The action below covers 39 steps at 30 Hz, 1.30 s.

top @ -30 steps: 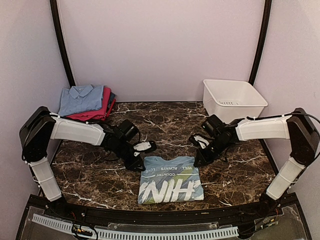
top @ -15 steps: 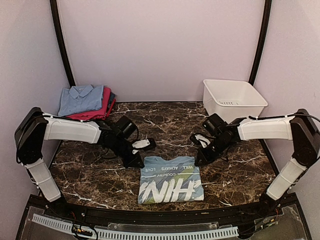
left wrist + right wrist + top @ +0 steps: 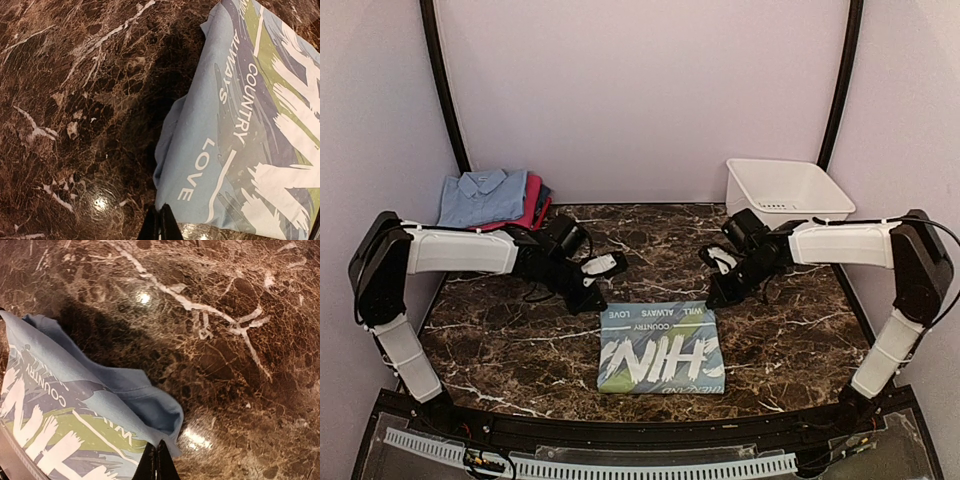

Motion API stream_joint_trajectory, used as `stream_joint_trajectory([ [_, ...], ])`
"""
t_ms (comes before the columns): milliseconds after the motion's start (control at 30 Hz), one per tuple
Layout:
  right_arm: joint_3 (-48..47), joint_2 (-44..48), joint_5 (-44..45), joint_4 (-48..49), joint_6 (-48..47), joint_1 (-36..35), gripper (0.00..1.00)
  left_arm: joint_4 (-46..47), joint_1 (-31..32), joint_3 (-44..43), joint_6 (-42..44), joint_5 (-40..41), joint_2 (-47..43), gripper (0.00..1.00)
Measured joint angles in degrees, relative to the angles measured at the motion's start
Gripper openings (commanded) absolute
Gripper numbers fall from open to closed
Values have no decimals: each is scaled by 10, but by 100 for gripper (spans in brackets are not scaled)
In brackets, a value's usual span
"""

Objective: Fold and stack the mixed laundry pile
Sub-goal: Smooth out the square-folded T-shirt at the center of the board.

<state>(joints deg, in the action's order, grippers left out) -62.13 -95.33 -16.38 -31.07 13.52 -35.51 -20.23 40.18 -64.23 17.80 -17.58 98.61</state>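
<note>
The pale blue tee [image 3: 660, 347] lies folded flat, print up, on the near middle of the dark marble table [image 3: 490, 330], its lettering upside down in the top view. Each far corner of it sits at a pair of fingertips. The left gripper [image 3: 160, 217] is pressed together on the far left corner, and the right gripper [image 3: 159, 457] is pinched on the far right corner, where the cloth bunches into a small fold. Both arms reach inward from the table's sides, white forearms nearly level and wrists tipped down toward the cloth.

At the far left corner of the table a pale blue collared shirt [image 3: 480, 195] tops a stack, with a magenta piece [image 3: 532, 205] under it. A dark piece shows only as a sliver at the stack's right edge. A white tub [image 3: 785, 195] stands at the far right.

In the wrist views only the fingertips show, as a thin dark wedge at the bottom edge. The tee's print is cut off by the frame.
</note>
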Motion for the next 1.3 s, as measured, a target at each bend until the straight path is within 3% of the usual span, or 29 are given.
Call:
stream_joint_trajectory([
  [233,-6,-78,14,39,4,4,0,21,-2,-14,1,29,70,0],
  [567,-7,-77,28,57,8,4,0,26,-2,-24,1,52,81,0],
  [667,-10,-63,33,57,8,5,1,29,-3,-26,2,60,81,8],
  [733,-18,-62,34,59,7,7,12,35,-4,-26,4,70,81,20],
  [800,-23,-62,34,60,9,11,35,45,-7,-26,3,86,81,35],
  [900,-39,-63,37,54,13,18,58,52,-15,-32,-10,128,82,44],
  [1000,-51,-52,44,50,17,25,76,52,-19,-49,-37,185,79,81],
  [1067,-56,-24,48,38,19,31,91,52,-21,-50,-54,214,56,97],
  [1133,-59,20,49,31,17,37,98,59,-22,-43,-76,233,8,99],
  [1300,-66,144,10,28,23,45,99,78,-22,-17,-172,237,-172,99],
])
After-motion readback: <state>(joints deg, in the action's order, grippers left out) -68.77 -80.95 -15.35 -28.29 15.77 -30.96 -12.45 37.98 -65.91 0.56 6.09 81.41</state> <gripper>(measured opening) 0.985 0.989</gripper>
